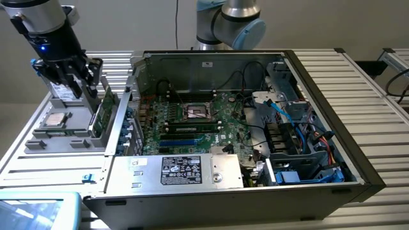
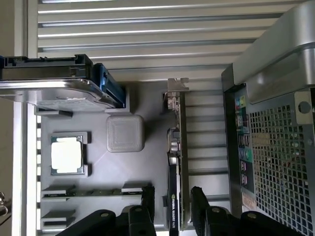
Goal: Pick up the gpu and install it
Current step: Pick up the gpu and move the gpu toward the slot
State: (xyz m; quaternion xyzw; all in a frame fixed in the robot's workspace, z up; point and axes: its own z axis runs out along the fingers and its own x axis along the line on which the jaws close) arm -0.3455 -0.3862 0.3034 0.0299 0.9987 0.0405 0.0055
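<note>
Slatted silver metal table top (image 1: 377,96): ribbed aluminium, satin sheen. Big black-and-grey steel computer case (image 1: 223,208): outer walls matt black, inside bare dull sheet metal; its perforated grille (image 2: 280,162) is thin grey metal. Grey moulded plastic parts tray (image 1: 64,140), exterior view's left: matt, smooth. Thin green-board gpu with black cooler (image 2: 176,147): board semi-gloss, cooler matt black plastic, bracket bright metal. Small square silver-lidded processor chip (image 2: 66,155): pale metal, soft shine. Flat silver metal drive (image 2: 49,91): glossy, reflective. Black robot gripper (image 2: 172,199): fingers (image 2: 148,201) matt, prob. plastic or rubber.
</note>
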